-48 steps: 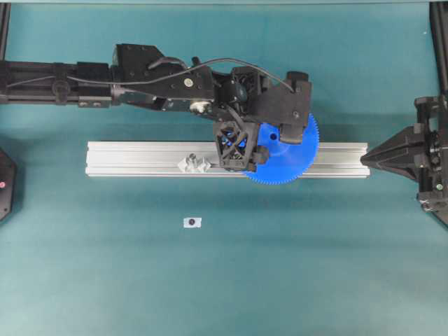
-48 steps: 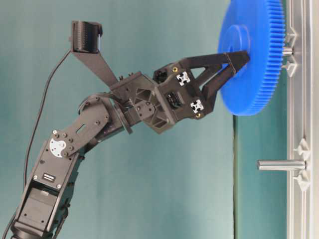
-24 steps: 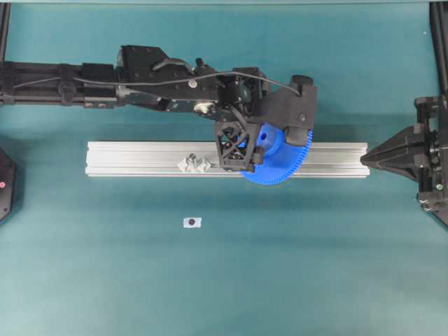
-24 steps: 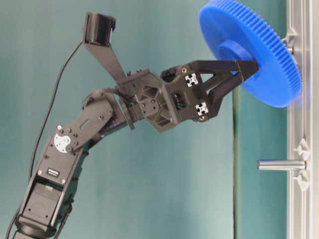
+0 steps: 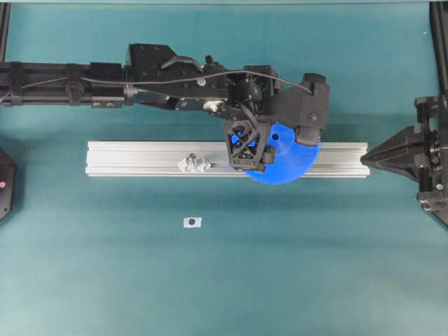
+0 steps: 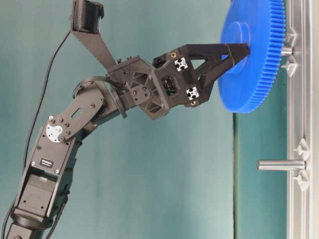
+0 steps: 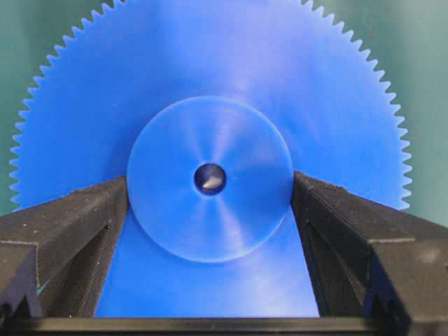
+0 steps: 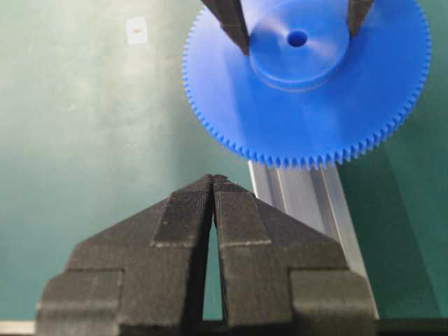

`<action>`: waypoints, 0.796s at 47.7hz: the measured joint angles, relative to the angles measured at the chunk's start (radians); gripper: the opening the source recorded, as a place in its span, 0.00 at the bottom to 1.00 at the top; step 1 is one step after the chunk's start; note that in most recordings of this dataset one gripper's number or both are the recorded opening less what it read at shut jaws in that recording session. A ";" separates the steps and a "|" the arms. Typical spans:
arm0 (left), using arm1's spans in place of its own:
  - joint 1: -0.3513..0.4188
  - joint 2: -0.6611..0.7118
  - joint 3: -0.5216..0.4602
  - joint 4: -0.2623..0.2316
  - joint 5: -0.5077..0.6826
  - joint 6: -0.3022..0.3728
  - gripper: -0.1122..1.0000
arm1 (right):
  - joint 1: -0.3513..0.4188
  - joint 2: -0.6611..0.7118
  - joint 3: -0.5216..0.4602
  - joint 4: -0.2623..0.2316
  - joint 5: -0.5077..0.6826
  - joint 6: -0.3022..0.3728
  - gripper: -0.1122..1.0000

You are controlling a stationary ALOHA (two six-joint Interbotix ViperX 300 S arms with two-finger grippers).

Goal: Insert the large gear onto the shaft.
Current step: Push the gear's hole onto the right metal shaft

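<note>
- The large gear (image 6: 251,55) sits over the aluminium rail (image 5: 140,159), its centre hole dark, with no shaft tip showing.
- The left hand (image 7: 210,210) is clamped on its hub.
- The right hand (image 8: 213,183), fingertips together, rests off the rail's end above the tabletop (image 5: 280,266).

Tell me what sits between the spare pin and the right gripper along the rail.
In the overhead view, the large gear, held by the left gripper, sits over the aluminium rail between the spare pin and the right gripper.
</note>
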 measured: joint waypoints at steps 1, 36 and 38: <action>0.002 0.000 0.002 0.002 0.000 0.000 0.90 | -0.002 0.000 -0.002 0.000 0.000 0.000 0.19; 0.000 -0.005 0.003 0.002 0.006 0.003 0.92 | 0.000 0.000 0.000 0.000 -0.002 0.000 0.19; 0.000 -0.005 0.003 0.002 0.008 0.003 0.92 | 0.000 0.000 0.000 0.000 -0.002 0.000 0.19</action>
